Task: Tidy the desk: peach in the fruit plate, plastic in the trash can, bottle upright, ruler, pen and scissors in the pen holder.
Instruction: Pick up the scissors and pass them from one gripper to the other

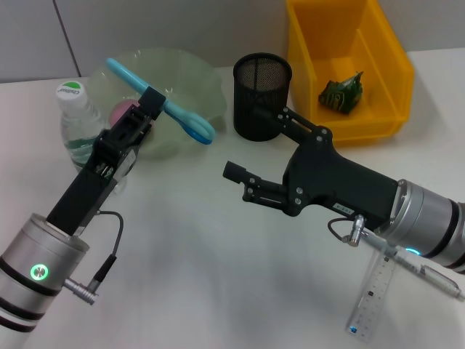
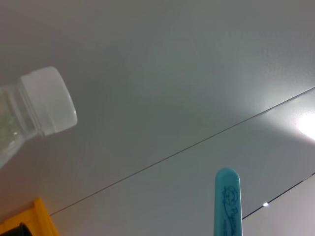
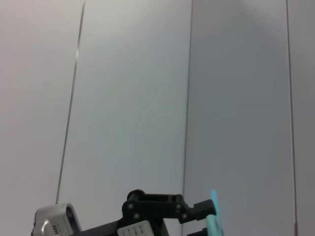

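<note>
Light-blue plastic-handled scissors (image 1: 161, 102), closed, clamped crosswise in left gripper (image 1: 154, 103), held over pale green translucent fruit plate (image 1: 190, 78). Faint cartoon print on handle tip in left wrist view (image 2: 228, 201); text unreadable. Pink peach (image 1: 120, 112) in plate, partly hidden. Clear plastic water bottle with white cap (image 1: 75, 116) upright at 9 o'clock of plate; cap lettering illegible. Black mesh pen holder (image 1: 261, 96) at 3 o'clock of plate. Yellow bin (image 1: 378, 65) with green wrapper (image 1: 342, 94) beyond. Right gripper (image 1: 254, 153) fingers spread, holding nothing. Clear ruler (image 1: 372, 294) and pen (image 1: 430, 275) at 5 o'clock.
</note>
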